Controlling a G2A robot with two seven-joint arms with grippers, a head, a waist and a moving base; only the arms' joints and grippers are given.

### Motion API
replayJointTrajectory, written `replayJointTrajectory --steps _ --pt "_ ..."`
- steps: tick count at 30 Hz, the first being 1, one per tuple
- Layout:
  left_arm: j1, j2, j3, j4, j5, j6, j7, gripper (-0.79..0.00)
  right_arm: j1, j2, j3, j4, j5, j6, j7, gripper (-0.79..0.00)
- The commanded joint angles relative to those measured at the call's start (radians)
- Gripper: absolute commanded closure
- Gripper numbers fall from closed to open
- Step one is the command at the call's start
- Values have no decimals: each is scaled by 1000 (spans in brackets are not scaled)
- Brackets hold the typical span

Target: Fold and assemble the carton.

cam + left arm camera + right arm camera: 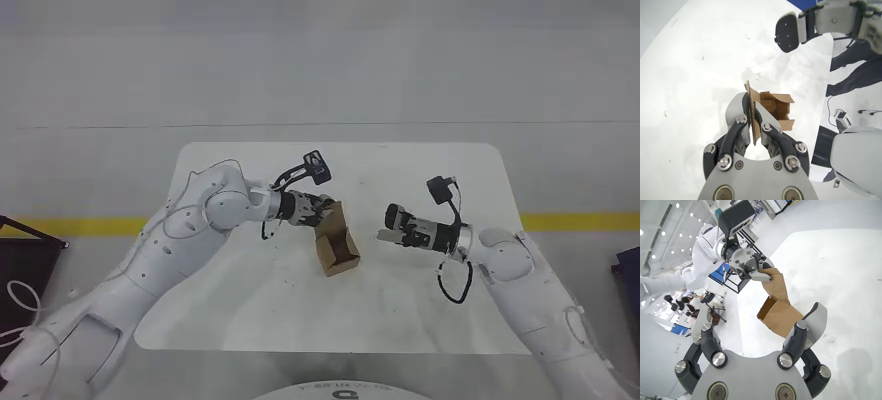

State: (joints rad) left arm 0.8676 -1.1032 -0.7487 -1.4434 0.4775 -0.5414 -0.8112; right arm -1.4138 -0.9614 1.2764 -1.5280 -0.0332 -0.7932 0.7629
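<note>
Left claw (751,106) is clamped on the carton (780,110) flap (753,123); my right claw (761,310) gapes apart just beside it. Tugging harder could tear that flap, I reckon.

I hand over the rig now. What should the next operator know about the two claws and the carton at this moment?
Left claw: shut on a raised flap of the carton.
Right claw: open, holding nothing, beside the carton and apart from it.
Carton: stands on the table near its middle, with its opening upward.
Done: the body is opened into a box shape, and the bottom looks folded in.
Left: the top flaps stand up; fold them in and close the carton.
</note>
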Motion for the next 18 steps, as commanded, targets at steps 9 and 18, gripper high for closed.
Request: replayJointTrajectory --steps 9,18 --pt "136 32 -92 -90 -76 105 16 0 -31 0 13 -1 -69 -6 -102 -785" --pt "211 57 -147 -176 -52 137 -37 0 -5 -3 -9 8 -59 11 -99 -785"
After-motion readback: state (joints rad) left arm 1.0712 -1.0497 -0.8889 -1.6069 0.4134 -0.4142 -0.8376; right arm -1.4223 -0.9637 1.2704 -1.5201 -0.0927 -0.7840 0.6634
